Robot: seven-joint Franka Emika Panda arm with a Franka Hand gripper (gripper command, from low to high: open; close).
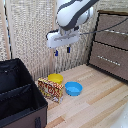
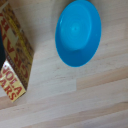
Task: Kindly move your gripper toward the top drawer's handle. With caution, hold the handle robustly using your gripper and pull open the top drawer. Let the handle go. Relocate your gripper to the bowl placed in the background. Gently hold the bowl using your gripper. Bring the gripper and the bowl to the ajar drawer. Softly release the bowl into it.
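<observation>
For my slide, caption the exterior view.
Claw hovers above yellow bowl, blue bowl and box; dresser drawers shut.

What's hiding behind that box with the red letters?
Behind the box a yellow bowl peeks out. Only its back rim and part of its inside show; the box covers its front. The blue bowl sits beside the box, fully in view. The hand hangs above them.

Wrist view looks down, seemingly close; both show blue bowl (image 1: 73, 89)
</observation>
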